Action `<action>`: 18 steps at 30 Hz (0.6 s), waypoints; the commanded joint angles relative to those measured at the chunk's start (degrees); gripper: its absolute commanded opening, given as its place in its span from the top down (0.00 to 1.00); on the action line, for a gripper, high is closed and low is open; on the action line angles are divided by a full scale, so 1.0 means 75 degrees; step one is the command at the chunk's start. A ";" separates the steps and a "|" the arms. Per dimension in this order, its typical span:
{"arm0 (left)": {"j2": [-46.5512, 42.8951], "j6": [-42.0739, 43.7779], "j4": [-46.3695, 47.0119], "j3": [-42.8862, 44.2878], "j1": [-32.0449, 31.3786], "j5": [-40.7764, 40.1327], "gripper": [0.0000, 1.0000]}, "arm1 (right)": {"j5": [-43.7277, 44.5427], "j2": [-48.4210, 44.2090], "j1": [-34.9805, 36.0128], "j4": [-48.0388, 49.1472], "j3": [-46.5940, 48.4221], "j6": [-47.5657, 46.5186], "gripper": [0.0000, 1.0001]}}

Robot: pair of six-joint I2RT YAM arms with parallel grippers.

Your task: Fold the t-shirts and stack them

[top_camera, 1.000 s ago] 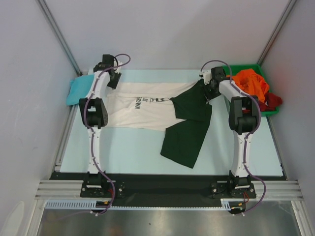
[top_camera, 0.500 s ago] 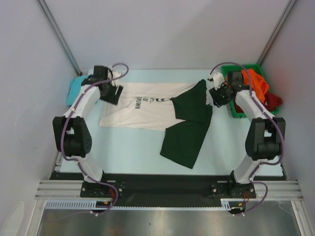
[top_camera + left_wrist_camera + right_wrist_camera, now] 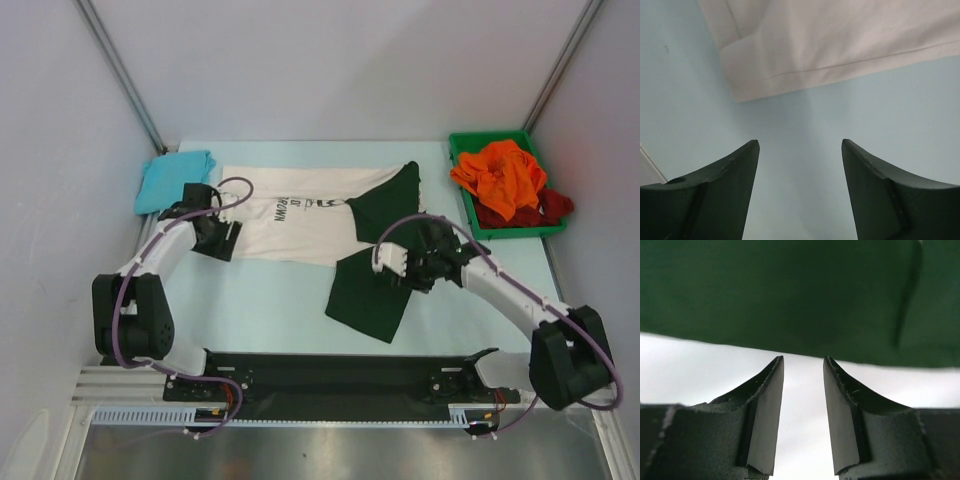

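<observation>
Both hands empty, jaws apart | left hand just off shirt corner | right hand at sleeve edge | shirt on table, far side folded over | step: starting second fold, I judge | next: pinch both edges, carry inward.

Overhead view, wrist views close over shirt

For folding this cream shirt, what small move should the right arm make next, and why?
Probably ease the right gripper forward until its open jaws straddle the edge of the dark green sleeve. That edge lies just ahead of the gripper's tips, and nothing is between them yet.
</observation>
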 commanded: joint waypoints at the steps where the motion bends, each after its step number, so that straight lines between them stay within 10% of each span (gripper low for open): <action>1: -0.0114 -0.0145 0.0586 -0.0223 0.0614 -0.0294 0.28 | -0.0466 -0.0796 0.0915 -0.0234 -0.0789 -0.1274 0.58; 18: 0.0028 -0.0485 0.1160 -0.0445 0.1459 -0.0317 0.30 | -0.1111 -0.2158 0.2863 -0.0410 -0.2244 -0.2354 0.54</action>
